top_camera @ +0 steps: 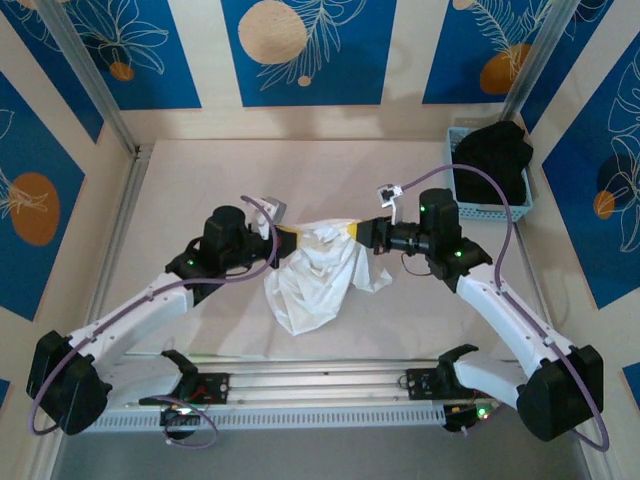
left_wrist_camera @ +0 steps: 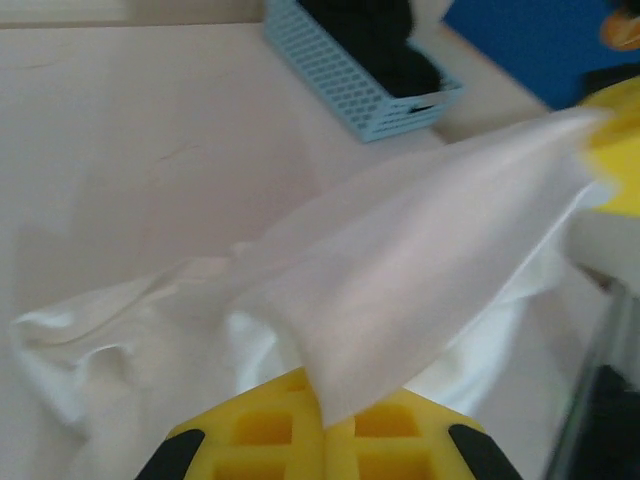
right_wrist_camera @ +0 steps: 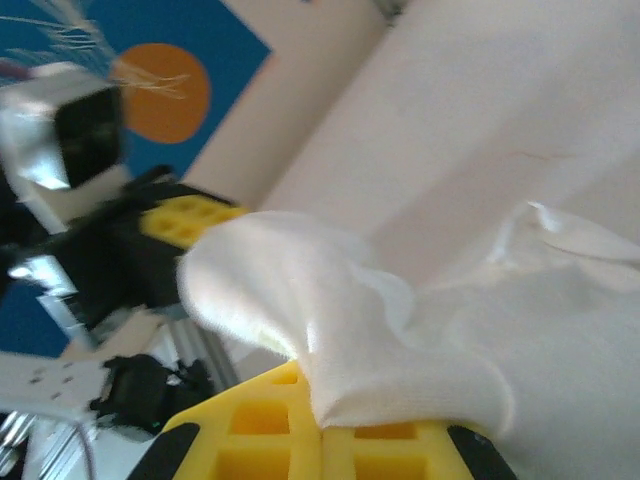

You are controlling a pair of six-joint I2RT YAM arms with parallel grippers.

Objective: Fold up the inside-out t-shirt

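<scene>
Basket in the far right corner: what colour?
The basket is light blue, with a lattice wall; clearest in the left wrist view.

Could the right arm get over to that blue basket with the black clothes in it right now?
Probably, but not freely. The blue basket sits close on its side, the way open, yet the right gripper is shut on the white t-shirt, which the left gripper also holds.
</scene>
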